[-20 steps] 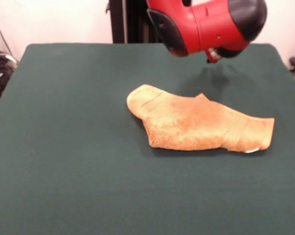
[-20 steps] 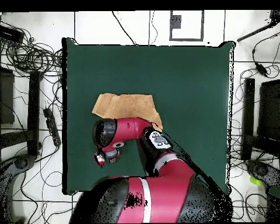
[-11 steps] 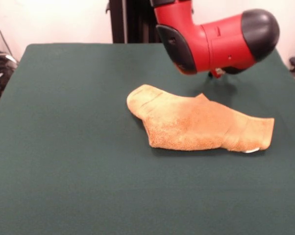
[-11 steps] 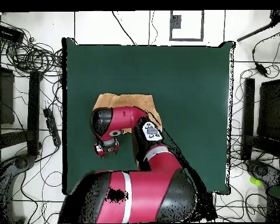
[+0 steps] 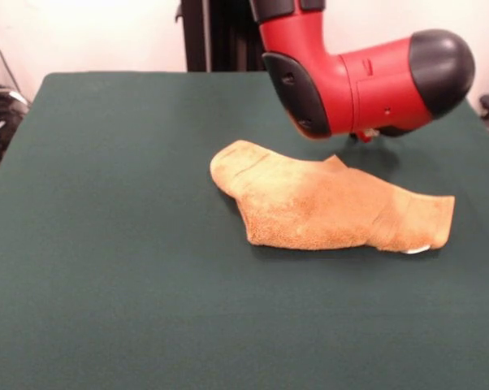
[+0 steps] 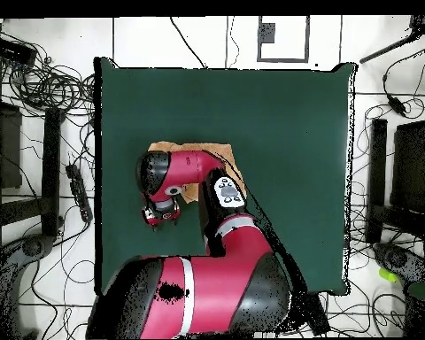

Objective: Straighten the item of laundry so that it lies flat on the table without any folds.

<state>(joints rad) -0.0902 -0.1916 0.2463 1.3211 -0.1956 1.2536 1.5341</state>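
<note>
Green table [image 5: 106, 284], broad and mostly bare. Red arm [image 5: 366, 77] low over the far right part, above the towel's back edge. Orange towel [image 5: 326, 207] right of centre, bunched and folded over, white tag [image 5: 417, 249] at its right end. Gripper [image 6: 160, 213] just beside the towel; open.

red arm [image 5: 366, 77] low, elbow bent
</note>
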